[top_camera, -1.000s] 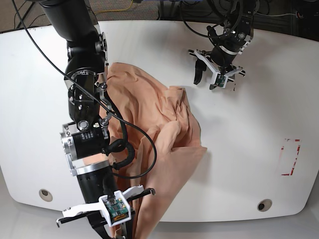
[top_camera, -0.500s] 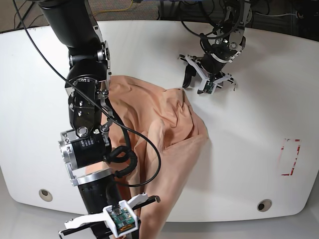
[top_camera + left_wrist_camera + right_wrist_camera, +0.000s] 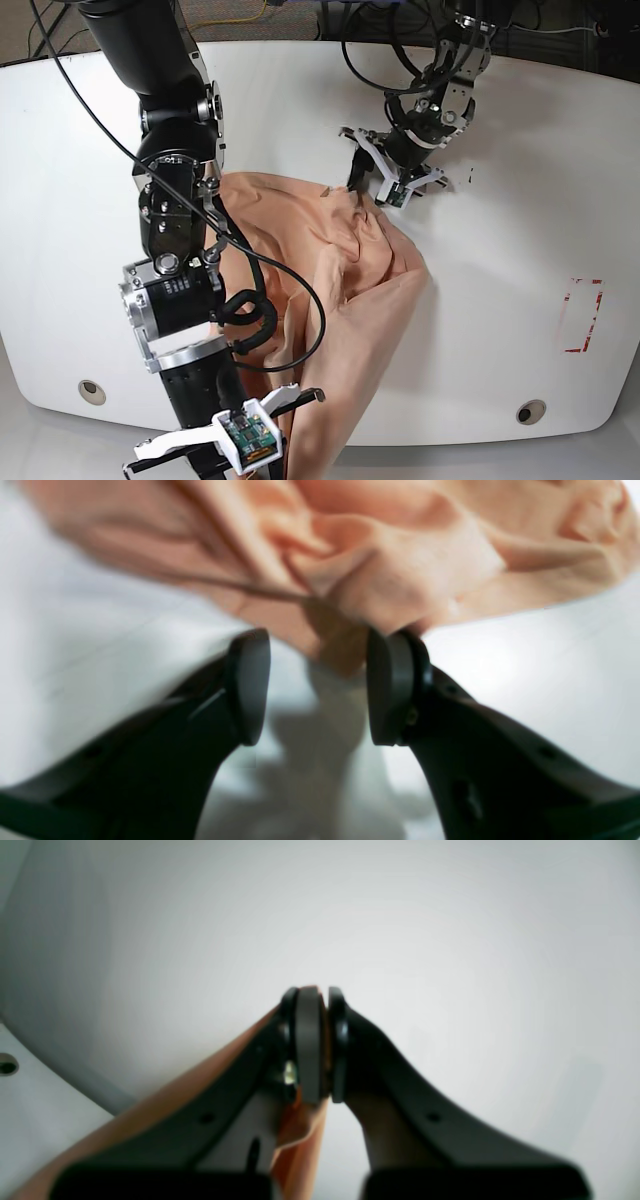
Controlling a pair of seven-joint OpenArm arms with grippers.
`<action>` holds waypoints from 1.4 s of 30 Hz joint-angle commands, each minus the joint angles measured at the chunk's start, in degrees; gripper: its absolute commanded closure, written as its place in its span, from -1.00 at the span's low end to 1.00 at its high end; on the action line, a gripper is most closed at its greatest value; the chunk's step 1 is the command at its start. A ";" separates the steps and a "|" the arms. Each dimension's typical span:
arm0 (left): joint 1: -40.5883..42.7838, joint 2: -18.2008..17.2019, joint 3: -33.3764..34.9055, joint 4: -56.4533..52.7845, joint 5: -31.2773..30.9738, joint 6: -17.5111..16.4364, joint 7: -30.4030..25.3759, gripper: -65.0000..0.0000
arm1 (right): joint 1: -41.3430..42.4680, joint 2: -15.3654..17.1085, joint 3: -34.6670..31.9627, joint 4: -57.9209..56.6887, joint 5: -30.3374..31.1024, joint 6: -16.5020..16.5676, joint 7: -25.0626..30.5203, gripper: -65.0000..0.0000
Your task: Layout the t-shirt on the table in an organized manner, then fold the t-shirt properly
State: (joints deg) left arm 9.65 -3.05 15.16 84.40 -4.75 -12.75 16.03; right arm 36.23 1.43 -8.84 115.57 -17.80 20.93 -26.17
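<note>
Peach-salmon t-shirt (image 3: 330, 270), plain all over, bunches just ahead of the black left gripper (image 3: 315, 685). Glossy white table (image 3: 500, 250) beneath, and a red-marked rectangle (image 3: 582, 315) well off to the side.

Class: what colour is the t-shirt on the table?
Plain peach-pink; the t-shirt shows best in the base view.

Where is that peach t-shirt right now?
In the base view the t-shirt lies bunched left of the table's middle, one edge trailing over the near rim, pinched by the right hand. The open left hand hovers at its far edge.
</note>
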 commanded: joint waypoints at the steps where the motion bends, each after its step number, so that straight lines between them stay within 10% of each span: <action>1: -0.99 0.19 0.80 -0.40 -0.21 -0.30 0.28 0.10 | 1.71 -0.24 0.18 0.96 -0.09 -0.93 1.51 1.00; 18: -8.02 4.85 1.59 -10.95 -0.21 -0.39 0.28 0.15 | 1.44 -0.24 0.18 0.96 -0.09 -0.93 1.51 1.00; 25: -10.31 5.03 1.68 -15.43 -0.21 -4.52 0.36 0.98 | 1.44 -0.24 0.18 0.96 -0.09 -0.93 1.51 1.00; 42: -3.54 -0.25 1.33 1.01 -0.13 -5.31 0.63 1.00 | 1.09 -0.07 0.36 0.87 -0.09 -0.93 1.51 1.00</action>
State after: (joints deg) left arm 5.87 -2.09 16.78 81.65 -4.89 -18.65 17.34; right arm 35.44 1.43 -8.84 115.57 -17.80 21.02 -26.22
